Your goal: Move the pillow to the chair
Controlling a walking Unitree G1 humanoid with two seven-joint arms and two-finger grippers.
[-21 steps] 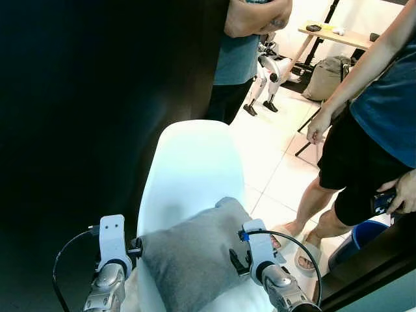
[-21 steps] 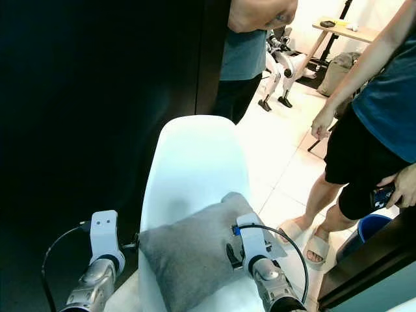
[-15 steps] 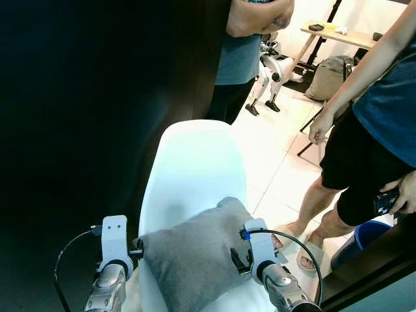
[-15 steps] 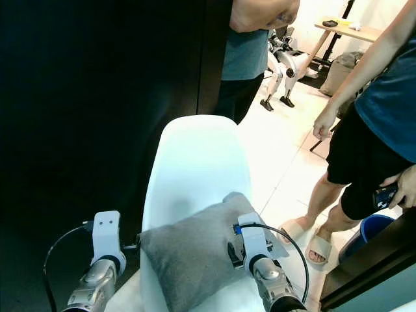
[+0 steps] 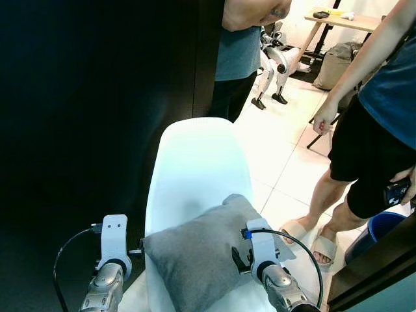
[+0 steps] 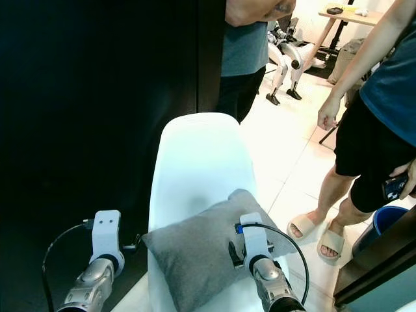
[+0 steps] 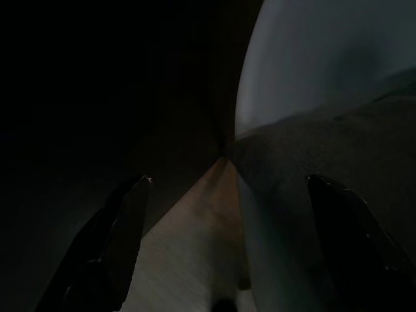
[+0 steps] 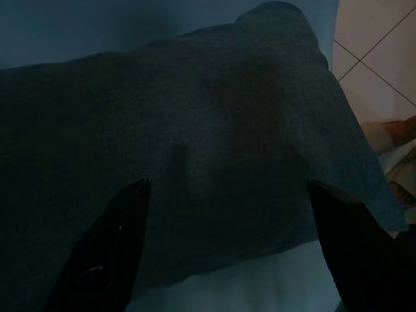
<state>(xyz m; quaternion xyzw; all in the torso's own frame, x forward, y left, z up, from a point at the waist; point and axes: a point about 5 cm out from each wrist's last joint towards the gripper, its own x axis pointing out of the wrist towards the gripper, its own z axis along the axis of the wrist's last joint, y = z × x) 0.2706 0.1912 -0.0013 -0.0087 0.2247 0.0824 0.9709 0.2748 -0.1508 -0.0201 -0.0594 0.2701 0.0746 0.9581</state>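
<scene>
Left eye view shows the grey pillow (image 5: 198,260) lying on the seat of the white chair (image 5: 195,169). Left gripper (image 7: 227,195) is at the pillow's left edge, right gripper (image 8: 227,195) over its right part; both have fingers spread apart, holding nothing. Two people stand nearby

Head stereo pair looks down at the chair (image 5: 195,169); wrist cameras sit close over its pillow (image 8: 195,149).

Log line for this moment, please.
grey pillow on white chair seat | left gripper open at pillow's left edge | right gripper open at pillow's right | two people standing nearby
</scene>
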